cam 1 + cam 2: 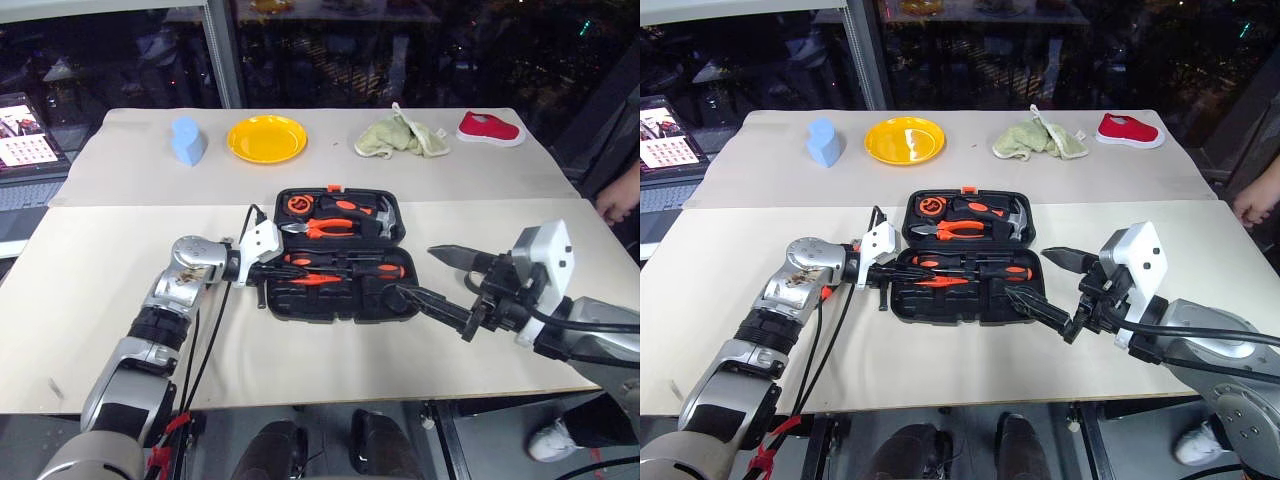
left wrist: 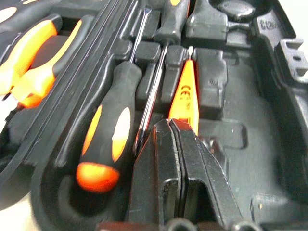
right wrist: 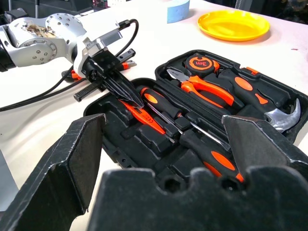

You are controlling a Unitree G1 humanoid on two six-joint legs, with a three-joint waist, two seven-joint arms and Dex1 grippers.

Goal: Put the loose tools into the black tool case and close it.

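Black tool case (image 1: 340, 262) lies open mid-surface, screwdrivers (image 3: 192, 139) lengthwise inside. Left claw (image 3: 122, 94), pinched empty, tips over slim orange tester screwdriver (image 2: 185, 96). Right claw (image 1: 440, 280) gapes wide, empty, beside the case's right edge.

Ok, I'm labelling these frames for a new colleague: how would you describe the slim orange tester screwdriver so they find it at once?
Start at the open black tool case in the middle of the table, and look in its near half. The slim orange tester screwdriver lies there just ahead of the left tool. Unlike the thick orange-and-black-handled screwdriver beside it, it is thin, flat and all orange.
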